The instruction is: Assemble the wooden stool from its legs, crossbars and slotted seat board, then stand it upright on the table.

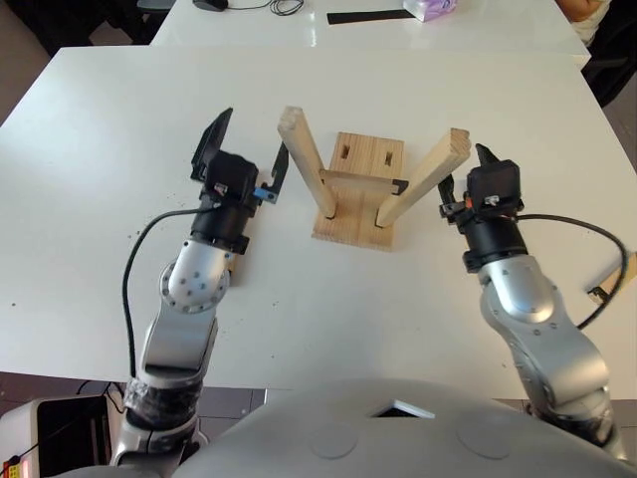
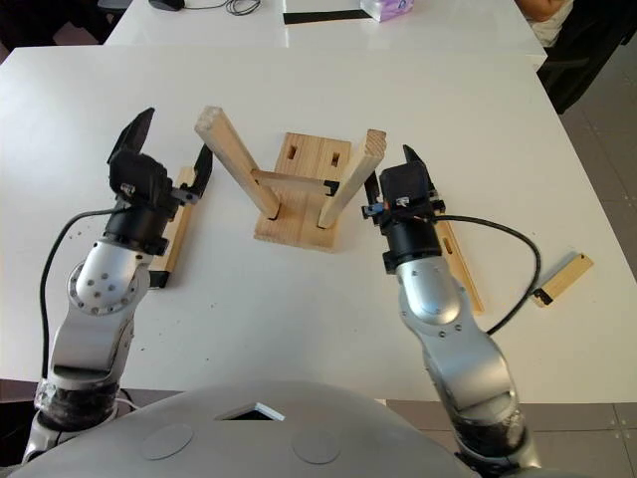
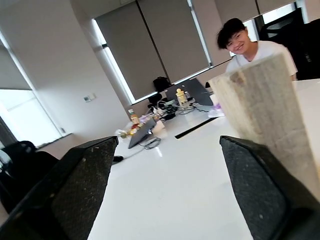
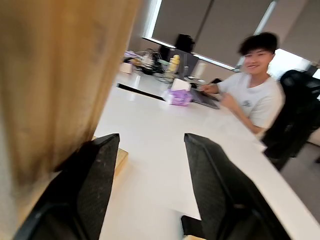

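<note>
- Looks to me like we're mid-build: two legs and one crossbar are in and the far pair of slots is open, so the next job is probably getting another leg in.
- The left gripper [image 1: 251, 144] hangs just beside the left-hand leg [image 1: 307, 159] with its fingers spread wide, holding nothing.
- The right gripper [image 1: 464, 171] sits close by the top of the right-hand leg [image 1: 428, 179], fingers apart too, nothing between them.
- My tip: brace low on a leg, near the seat board [image 1: 370, 159]. Those legs splay outward, so a push up high would likely lever them out of their slots.
- Spare parts are close. One wooden piece [image 2: 177, 234] lies under the left arm, a long strip [image 2: 460, 264] lies beside the right arm, and a short piece [image 2: 563, 278] lies farther out to the right.
- The stool is pale, blocky wood (pine-ish, I'd guess). It sits upside down mid-table [image 1: 119, 129], board flat and legs pointing up.
- The thin crossbar [image 1: 360, 181] bridges the two legs partway up.
- The two open slots on the far half of the board look like plain rectangular cut-outs.
</note>
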{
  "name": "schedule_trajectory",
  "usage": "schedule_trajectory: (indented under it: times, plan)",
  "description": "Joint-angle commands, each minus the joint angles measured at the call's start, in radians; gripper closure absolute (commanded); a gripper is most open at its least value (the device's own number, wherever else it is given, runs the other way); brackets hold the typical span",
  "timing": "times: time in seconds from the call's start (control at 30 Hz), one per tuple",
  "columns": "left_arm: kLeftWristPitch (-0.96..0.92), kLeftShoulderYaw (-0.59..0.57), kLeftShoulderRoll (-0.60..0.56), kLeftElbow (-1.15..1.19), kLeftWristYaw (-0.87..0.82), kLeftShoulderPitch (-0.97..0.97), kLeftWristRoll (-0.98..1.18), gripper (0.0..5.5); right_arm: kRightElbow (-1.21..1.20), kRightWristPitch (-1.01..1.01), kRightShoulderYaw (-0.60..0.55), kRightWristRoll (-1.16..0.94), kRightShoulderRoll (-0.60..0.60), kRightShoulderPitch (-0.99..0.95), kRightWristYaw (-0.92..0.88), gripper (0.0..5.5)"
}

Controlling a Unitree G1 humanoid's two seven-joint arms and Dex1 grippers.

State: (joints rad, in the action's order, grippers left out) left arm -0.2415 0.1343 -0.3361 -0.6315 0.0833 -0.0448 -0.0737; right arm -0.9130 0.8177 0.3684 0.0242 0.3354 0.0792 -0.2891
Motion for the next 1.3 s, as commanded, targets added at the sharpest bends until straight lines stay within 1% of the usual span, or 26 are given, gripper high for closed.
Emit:
schedule_trajectory:
  times: [0.03,0.23,0.37,0.53,0.63,0.7,0.8,0.9,0.97,1.17,1.23,1.3]
  plan:
    - [-0.016,0.207,0.022,-0.068,0.195,0.073,0.101,1.7,-0.028,0.037,0.153,-0.013,-0.052,-0.048,0.091,3.09]
    - [-0.028,0.119,-0.037,-0.072,0.229,-0.074,0.2,1.7,0.064,-0.007,-0.02,-0.012,-0.018,-0.023,0.167,3.09]
    - [-0.002,0.061,-0.059,-0.044,0.262,-0.121,0.244,1.7,0.103,-0.054,-0.121,0.001,0.02,-0.023,0.234,3.09]
    - [0.0,0.063,-0.043,-0.047,0.308,-0.131,0.313,1.7,0.153,-0.121,-0.217,0.02,0.062,0.017,0.311,3.09]
    - [-0.012,0.05,-0.034,-0.043,0.328,-0.111,0.351,1.7,0.194,-0.148,-0.243,0.018,0.08,0.046,0.361,3.09]
    - [0.012,0.001,-0.051,0.026,0.342,-0.063,0.344,1.7,0.218,-0.16,-0.237,0.013,0.113,0.086,0.421,3.09]
    - [0.094,-0.077,-0.089,0.204,0.373,0.035,0.308,1.7,0.246,-0.168,-0.208,0.003,0.166,0.121,0.517,3.09]
    - [0.209,-0.103,-0.116,0.408,0.42,0.136,0.27,1.7,0.258,-0.181,-0.182,-0.002,0.207,0.122,0.597,3.09]
    - [0.285,-0.089,-0.111,0.547,0.448,0.207,0.242,1.7,0.263,-0.183,-0.172,-0.003,0.217,0.108,0.631,3.09]
    - [0.518,-0.002,-0.025,1.02,0.491,0.444,0.124,1.7,0.268,-0.194,-0.088,0.003,0.253,0.099,0.728,3.09]
    - [0.576,0.022,0.01,1.099,0.494,0.484,0.101,1.7,0.268,-0.192,-0.064,-0.001,0.278,0.114,0.768,3.09]
    - [0.613,0.041,0.038,1.108,0.511,0.487,0.097,1.7,0.276,-0.195,-0.057,-0.001,0.302,0.127,0.797,3.09]
